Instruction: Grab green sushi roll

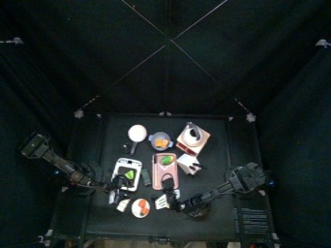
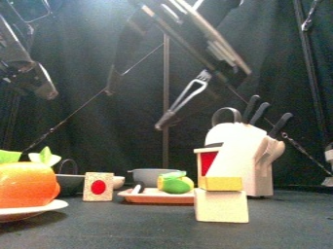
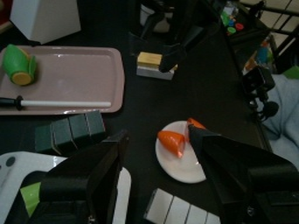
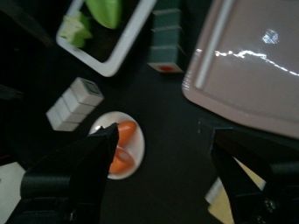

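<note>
Left and right wrist views with top and front views, green sushi roll not yet grasped. The green sushi roll [image 3: 14, 63] lay at the left of the left wrist view, beside a pink tray [image 3: 82, 74], with a knife [image 3: 52, 103] lying along the tray's lower edge. In the top view the roll [image 1: 165, 158] sat below the centre of the frame. The left gripper [image 3: 163, 140] hung with its fingers wide apart and empty, above a white plate [image 3: 193, 168] carrying an orange food piece [image 3: 176, 140], apart from the roll. The right gripper [image 4: 162, 133] likewise had its fingers spread and held nothing, with the pink tray [image 4: 251, 61] at the upper right of its view.

Probable failure modes: (a) a descent from the present pose would likely close on the orange piece rather than the roll; (b) a reach across the tray could catch the knife or drag the tray, since the roll lay close to the rim; (c) the dark sushi blocks [image 3: 76, 131] just beside the tray made up the roll and could be toppled; (d) the roll, being in pieces, might squirt from a grip placed off centre; (e) if both arms reached, they might collide over the tray
</note>
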`<move>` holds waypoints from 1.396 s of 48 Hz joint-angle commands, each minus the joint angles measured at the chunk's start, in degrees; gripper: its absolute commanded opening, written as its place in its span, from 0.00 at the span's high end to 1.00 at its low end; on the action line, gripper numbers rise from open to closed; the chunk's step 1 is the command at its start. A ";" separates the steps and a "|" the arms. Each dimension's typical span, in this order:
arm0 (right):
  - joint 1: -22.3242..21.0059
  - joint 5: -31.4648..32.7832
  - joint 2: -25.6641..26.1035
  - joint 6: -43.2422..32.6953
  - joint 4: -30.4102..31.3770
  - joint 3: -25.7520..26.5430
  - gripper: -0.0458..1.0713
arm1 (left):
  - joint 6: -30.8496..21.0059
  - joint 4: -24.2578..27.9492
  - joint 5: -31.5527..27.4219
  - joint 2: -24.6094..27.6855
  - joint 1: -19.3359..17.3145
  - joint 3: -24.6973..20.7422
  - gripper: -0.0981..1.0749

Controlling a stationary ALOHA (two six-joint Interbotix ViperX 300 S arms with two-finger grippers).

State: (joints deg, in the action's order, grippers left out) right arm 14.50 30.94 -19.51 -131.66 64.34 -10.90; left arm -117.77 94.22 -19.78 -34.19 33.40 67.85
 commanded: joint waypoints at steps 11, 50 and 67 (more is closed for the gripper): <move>-4.92 -3.87 1.58 0.35 2.46 0.26 0.06 | 0.09 -2.02 -0.44 -0.44 0.35 -0.09 0.13; -6.59 28.65 -6.94 49.04 -26.72 25.22 0.05 | 0.00 -2.46 0.00 -0.53 0.35 0.53 0.13; -7.56 20.65 -13.36 49.57 -32.87 25.05 0.05 | 0.00 -2.55 -0.26 -0.53 0.35 0.88 0.13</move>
State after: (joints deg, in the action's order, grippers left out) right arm 7.47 52.38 -34.01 -82.18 31.55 13.62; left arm -117.69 91.49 -19.86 -34.63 33.57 69.35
